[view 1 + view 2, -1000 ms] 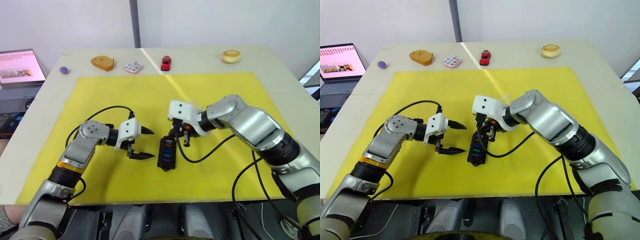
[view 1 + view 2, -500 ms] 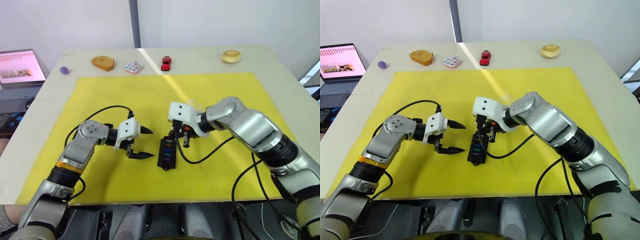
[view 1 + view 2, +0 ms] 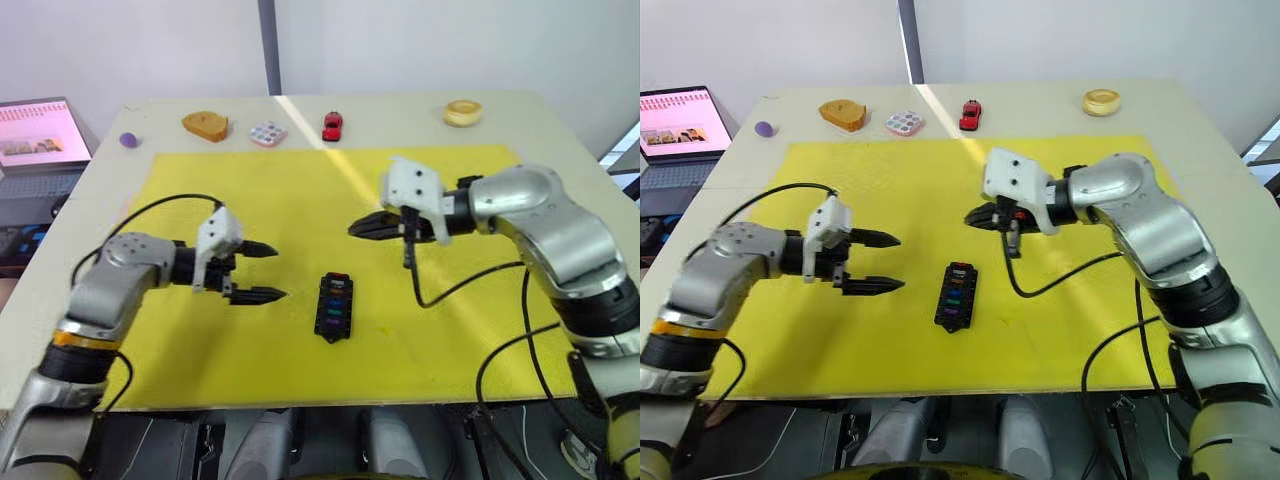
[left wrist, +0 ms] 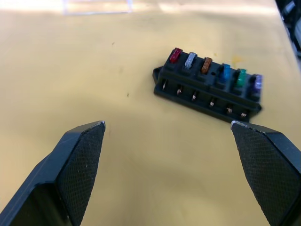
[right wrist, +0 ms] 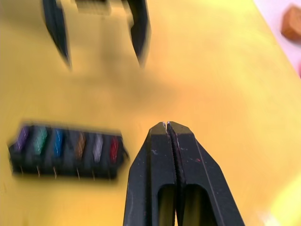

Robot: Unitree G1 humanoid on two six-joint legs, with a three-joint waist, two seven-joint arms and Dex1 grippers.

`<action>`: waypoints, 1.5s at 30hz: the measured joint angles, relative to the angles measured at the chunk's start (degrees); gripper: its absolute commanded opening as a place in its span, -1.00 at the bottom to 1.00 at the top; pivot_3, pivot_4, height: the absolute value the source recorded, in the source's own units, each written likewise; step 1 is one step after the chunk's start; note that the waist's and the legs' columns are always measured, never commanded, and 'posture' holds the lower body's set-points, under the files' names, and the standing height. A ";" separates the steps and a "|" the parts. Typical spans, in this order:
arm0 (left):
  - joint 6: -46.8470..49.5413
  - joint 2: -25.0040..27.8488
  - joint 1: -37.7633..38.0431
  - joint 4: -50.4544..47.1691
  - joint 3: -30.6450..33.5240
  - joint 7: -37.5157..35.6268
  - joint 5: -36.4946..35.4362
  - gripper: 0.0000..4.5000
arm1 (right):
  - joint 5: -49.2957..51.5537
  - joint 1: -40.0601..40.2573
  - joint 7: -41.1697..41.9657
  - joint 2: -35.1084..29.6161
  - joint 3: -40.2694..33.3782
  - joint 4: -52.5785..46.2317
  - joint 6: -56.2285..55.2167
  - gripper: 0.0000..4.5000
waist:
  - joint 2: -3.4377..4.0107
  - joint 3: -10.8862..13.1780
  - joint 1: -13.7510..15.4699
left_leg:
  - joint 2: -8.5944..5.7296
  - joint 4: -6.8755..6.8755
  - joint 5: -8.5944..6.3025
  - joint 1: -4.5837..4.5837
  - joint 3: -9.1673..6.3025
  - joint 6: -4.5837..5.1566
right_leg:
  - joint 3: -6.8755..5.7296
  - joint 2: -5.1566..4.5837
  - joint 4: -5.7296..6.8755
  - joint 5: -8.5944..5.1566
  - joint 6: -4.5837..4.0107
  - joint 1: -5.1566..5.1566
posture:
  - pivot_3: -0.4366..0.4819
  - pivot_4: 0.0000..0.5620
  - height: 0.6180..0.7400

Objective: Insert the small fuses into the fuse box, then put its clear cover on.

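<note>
The fuse box (image 3: pixel 334 306) lies flat on the yellow mat (image 3: pixel 300 190), nearer than both hands and between them. Six small fuses (image 4: pixel 214 71) sit in its slots in one row: red, grey, amber, blue, green, purple. The left hand (image 3: pixel 262 272) hovers just beside the box, fingers spread wide and empty, tips towards it. The right hand (image 3: pixel 352 229) hangs beyond the box, fingers pressed together on nothing. Farther along the tabletop (image 3: pixel 400 110) edge sit a toy car (image 3: pixel 332 126), a pastel tile (image 3: pixel 267 134) and a laptop (image 3: pixel 40 135).

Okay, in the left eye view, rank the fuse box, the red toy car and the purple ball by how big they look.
1. fuse box, though it lies nearest the camera.
2. red toy car.
3. purple ball, slightly smaller-looking than the car.
</note>
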 measured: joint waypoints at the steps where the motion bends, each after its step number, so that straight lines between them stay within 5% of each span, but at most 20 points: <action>1: 2.02 2.03 1.76 -2.00 2.22 0.13 -1.70 1.00 | 0.63 2.45 1.97 -3.34 -2.07 -0.01 -0.66 -0.87 | 0.00 0.00 0.09 | 0.01 0.00 -0.02 0.00 0.00 0.03 | 0.00 0.00 -0.04 0.00 0.00 0.03 | -0.05 -0.47 1.00; 3: 5.12 5.95 6.06 -5.55 6.44 0.44 -3.76 1.00 | 1.49 7.00 4.72 -8.65 -6.05 0.34 -0.64 -0.58 | 0.00 0.00 -0.02 | 0.02 0.00 -0.03 0.05 0.03 0.04 | 0.01 -0.01 -0.05 -0.01 -0.01 0.06 | -0.05 -0.47 1.00; 10: 10.31 11.12 24.89 -14.62 20.98 2.23 -7.77 1.00 | 1.85 21.98 7.63 -18.41 -19.13 5.80 -2.87 0.96 | 0.19 0.05 0.01 | 0.09 -0.08 -0.05 0.08 0.12 0.02 | 0.06 -0.06 -0.09 -0.13 -0.24 0.06 | -0.05 -0.47 1.00; 16: 10.25 10.45 31.89 -16.22 26.20 5.04 -8.04 1.00 | 1.17 27.40 7.95 -20.44 -24.34 8.26 -5.62 0.99 | 0.18 0.04 0.24 | 0.09 -0.06 -0.08 0.08 0.13 0.00 | 0.05 -0.08 -0.14 -0.15 -0.28 0.11 | -0.05 -0.47 1.00; 23: 10.04 8.40 25.24 -18.01 20.00 8.20 -9.70 1.00 | 1.28 24.48 5.12 -19.11 -23.48 8.77 -4.92 0.99 | 0.23 0.05 0.10 | 0.09 -0.08 -0.13 0.06 0.14 -0.07 | 0.06 -0.08 -0.20 -0.15 -0.26 0.09 | -0.05 -0.47 1.00; 29: 8.03 4.44 17.46 -16.46 11.39 11.40 -8.86 1.00 | -2.34 0.35 -4.81 -4.96 -9.84 13.98 8.59 0.99 | 0.25 0.08 -0.78 | 0.18 -0.17 -0.04 0.04 0.22 -0.03 | 0.07 -0.03 -0.14 -0.08 -0.21 -0.08 | -0.05 -0.47 1.00; 33: 7.07 4.06 17.30 -15.97 10.17 11.54 -8.64 1.00 | -3.65 -7.75 -9.80 3.88 -2.69 16.30 19.23 0.99 | 0.22 0.09 -0.15 | 0.17 -0.18 -0.04 -0.03 0.20 -0.06 | 0.05 -0.03 -0.16 -0.04 -0.13 -0.10 | -0.05 -0.47 1.00; 38: 8.01 -2.64 11.22 -18.61 5.17 16.99 -9.28 1.00 | -8.47 -13.33 -15.45 12.08 2.57 30.46 19.68 0.99 | 0.12 0.13 1.47 | 0.01 0.10 -0.04 0.00 0.10 -0.04 | 0.04 -0.03 -0.20 0.07 -0.15 0.03 | -0.05 -0.47 1.00; 45: 8.08 -3.15 7.90 -20.58 1.64 20.37 -8.36 1.00 | -10.41 -14.99 -16.14 16.39 3.01 44.11 15.71 0.99 | 0.12 0.12 0.84 | 0.07 -0.08 0.25 0.02 0.11 -0.47 | 0.06 0.05 -0.06 0.11 -0.09 -0.05 | -0.05 -0.47 1.00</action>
